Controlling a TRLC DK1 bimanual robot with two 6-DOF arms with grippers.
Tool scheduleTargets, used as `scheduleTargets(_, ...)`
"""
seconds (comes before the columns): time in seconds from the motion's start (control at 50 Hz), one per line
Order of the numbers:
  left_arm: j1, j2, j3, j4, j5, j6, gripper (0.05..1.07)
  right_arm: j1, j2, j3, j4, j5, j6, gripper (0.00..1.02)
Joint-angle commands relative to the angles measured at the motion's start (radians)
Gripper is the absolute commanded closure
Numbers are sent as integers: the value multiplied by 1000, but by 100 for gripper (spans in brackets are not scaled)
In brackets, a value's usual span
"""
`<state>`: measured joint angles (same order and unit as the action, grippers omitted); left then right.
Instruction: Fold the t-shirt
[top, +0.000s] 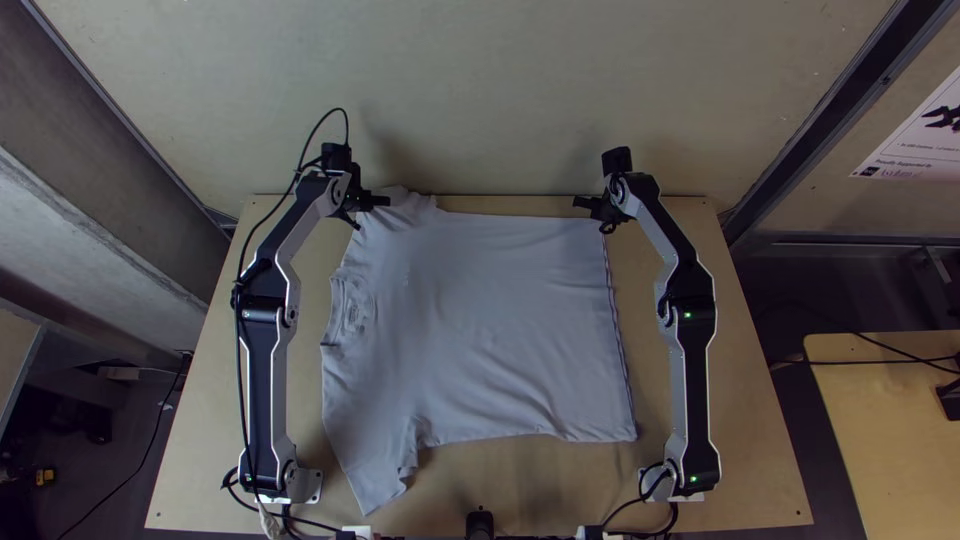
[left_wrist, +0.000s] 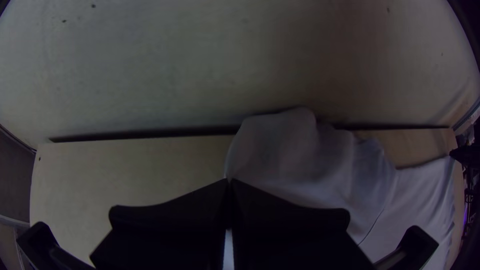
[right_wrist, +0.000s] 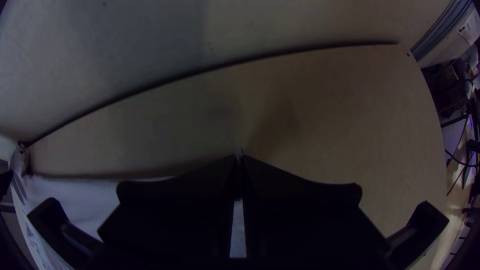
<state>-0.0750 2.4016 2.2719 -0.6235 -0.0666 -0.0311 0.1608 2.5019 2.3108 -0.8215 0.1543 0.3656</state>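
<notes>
- Beneath the left gripper (top: 381, 201), part of the t-shirt (top: 480, 320) is hidden from us.
- We see the poster (top: 915, 145) cut off at the top view's right edge.

A printed sheet (top: 912, 145) is on the right-hand wall (top: 825, 205), and dark cables (top: 850, 361) cross a wooden side table (top: 880, 440).

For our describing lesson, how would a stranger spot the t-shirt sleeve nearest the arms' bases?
On the wooden table lies the spread t-shirt. Its nearer sleeve juts out beside the left arm's base; the other sleeve lies at the left gripper.
</notes>
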Motion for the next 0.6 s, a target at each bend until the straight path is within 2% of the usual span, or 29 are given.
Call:
scheduleTargets(0.0,38,-52,6,33,-12,-20,105,-21,-60,35,32,30,-7,100)
scheduleTargets(0.28,49,-87,-18,-4,-4,-36,105,-15,-101,25,42,31,-19,100)
scheduleTargets(0.58,72,-183,-109,-36,56,-44,105,-12,-141,-11,7,31,-50,100)
